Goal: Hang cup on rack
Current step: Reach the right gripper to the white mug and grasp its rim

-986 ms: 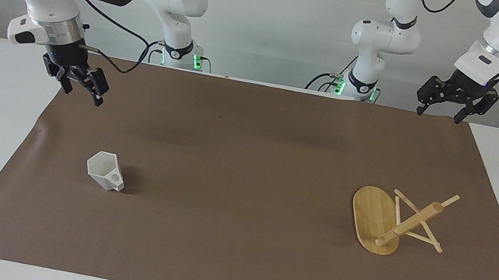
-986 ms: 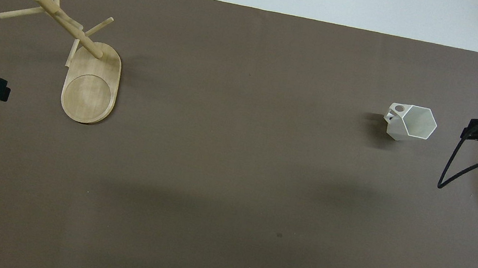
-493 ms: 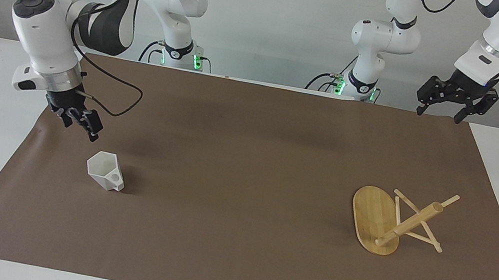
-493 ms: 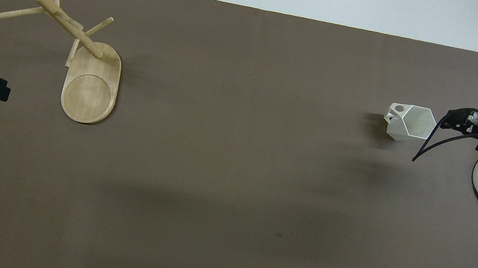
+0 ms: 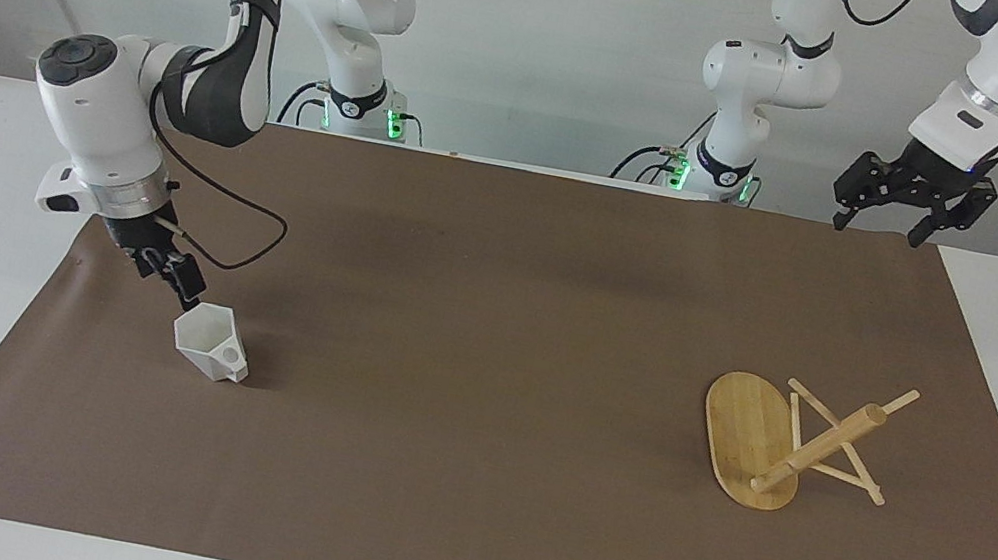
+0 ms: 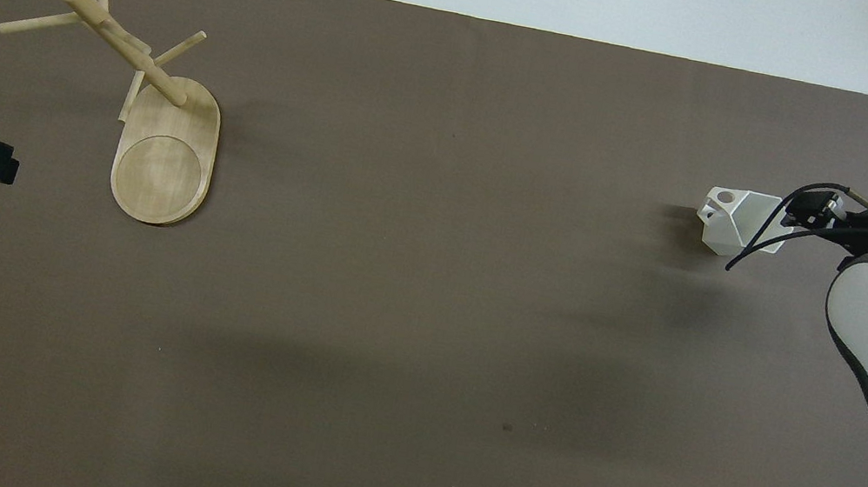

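While upright, cup (image 5: 208, 341) mouth skyward, handle away from robots

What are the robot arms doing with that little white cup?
The right gripper is down at the rim of the white cup, which stands on the brown mat at the right arm's end of the table; it does not hold the cup yet. The wooden rack stands upright at the left arm's end. The left gripper waits, raised and open, over the mat's edge by its base.

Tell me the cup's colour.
Plain matte white cup, no pattern; clearest in the facing view.
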You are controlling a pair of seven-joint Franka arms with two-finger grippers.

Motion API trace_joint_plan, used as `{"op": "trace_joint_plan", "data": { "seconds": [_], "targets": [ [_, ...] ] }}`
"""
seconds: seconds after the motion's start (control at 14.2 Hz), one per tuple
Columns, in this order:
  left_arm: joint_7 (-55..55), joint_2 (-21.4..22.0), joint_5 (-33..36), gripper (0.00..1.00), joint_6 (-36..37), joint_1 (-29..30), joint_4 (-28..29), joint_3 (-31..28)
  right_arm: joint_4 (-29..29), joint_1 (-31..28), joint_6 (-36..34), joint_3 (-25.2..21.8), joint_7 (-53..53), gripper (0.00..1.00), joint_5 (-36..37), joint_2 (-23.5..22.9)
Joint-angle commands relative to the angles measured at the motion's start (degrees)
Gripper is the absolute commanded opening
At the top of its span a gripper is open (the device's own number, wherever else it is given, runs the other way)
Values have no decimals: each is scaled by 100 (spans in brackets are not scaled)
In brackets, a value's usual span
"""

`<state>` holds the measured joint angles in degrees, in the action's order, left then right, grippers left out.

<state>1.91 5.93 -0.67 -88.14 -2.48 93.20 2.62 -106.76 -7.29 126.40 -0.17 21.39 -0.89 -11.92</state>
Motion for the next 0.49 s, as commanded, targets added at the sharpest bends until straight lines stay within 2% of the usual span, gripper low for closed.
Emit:
{"op": "trace_joint_plan", "data": {
  "seconds": [0.0,0.42],
  "targets": [
    [12,146,138,100,-1,19,154,10,-195,8,156,52,173,99,-34,-3],
    [3,146,138,100,-1,19,154,10,-495,8,411,52,296,93,-34,6]
  ]
}}
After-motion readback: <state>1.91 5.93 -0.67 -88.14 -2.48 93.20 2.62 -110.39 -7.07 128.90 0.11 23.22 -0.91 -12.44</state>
